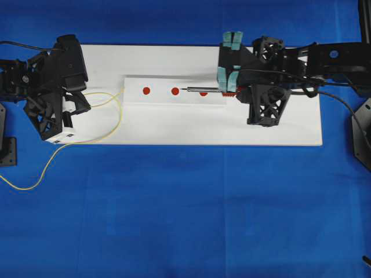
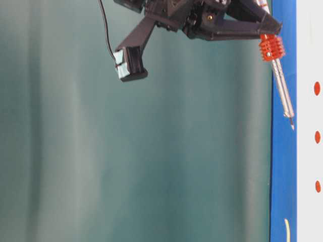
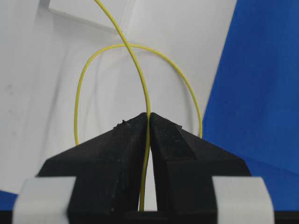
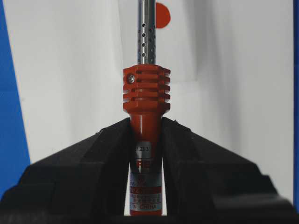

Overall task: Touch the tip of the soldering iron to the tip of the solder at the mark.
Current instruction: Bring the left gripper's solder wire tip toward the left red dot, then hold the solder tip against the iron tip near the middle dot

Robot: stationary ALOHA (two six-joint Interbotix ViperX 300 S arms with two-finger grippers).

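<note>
Key relation: iron (image 1: 204, 90) tip and solder (image 1: 107, 98) end are lying well apart along the strip (image 1: 156, 97) of red marks (image 1: 175, 91).
Iron axis: running lengthwise over the strip, tip nearing the middle mark.
Right gripper (image 4: 145, 140): clenching the iron's handle, shaft projecting straight ahead.
Left gripper (image 3: 148, 128): pinching the solder, wire looping ahead, its end lying off the strip's left end.
Nearer arm: right.

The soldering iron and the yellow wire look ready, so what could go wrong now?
1. The solder loops loosely beyond the left gripper, so its floppy tip may wobble off a red mark.
2. The soldering iron, held by the right gripper, hangs over the middle red mark; the tips might miss each other.
</note>
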